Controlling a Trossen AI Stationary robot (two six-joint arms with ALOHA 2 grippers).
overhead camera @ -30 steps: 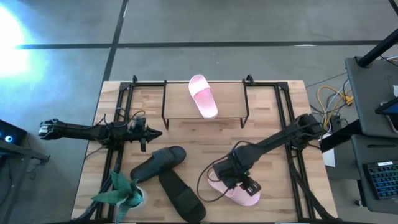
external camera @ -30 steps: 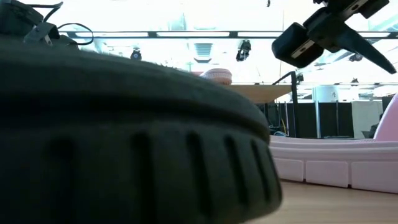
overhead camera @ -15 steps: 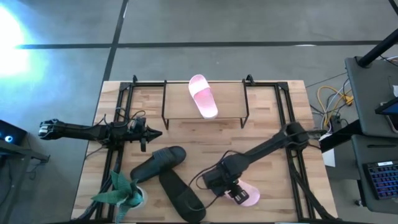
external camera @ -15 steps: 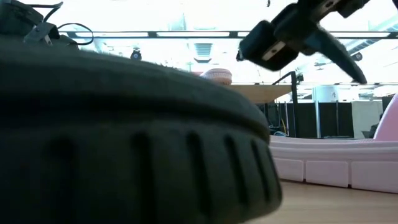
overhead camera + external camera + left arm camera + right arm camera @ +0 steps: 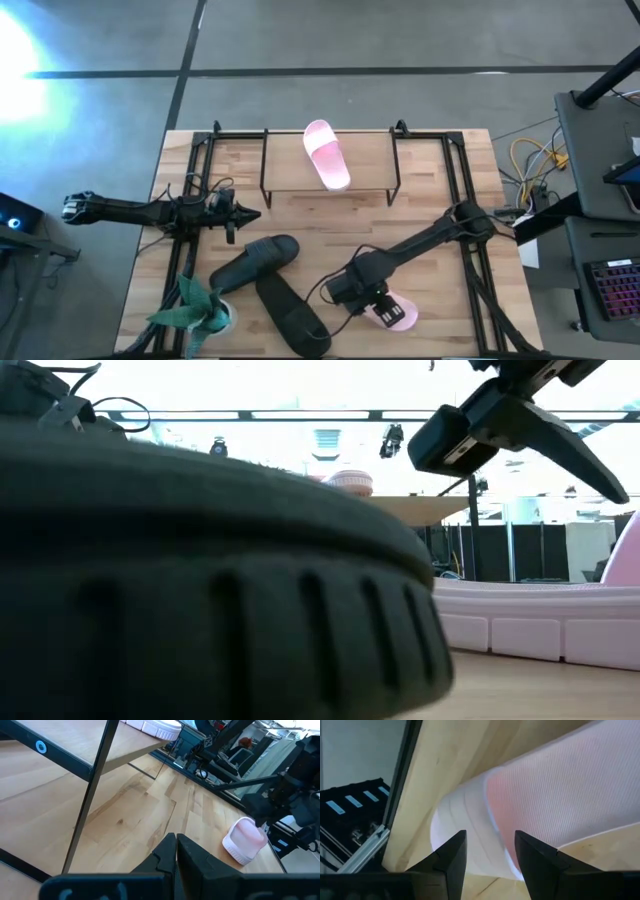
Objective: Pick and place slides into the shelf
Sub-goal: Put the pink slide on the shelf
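While your left gripper [image 5: 250,213] waits shut beside the shelf [image 5: 370,160], your right gripper [image 5: 362,300] hovers, jaws parted, directly above the pink slide [image 5: 392,313] on the surface.

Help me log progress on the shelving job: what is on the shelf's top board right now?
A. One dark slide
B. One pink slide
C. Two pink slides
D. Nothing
B: in the high view a single pink slide lies on the shelf, while the other pink slide sits on the table under the right gripper and both dark slides are on the table too.
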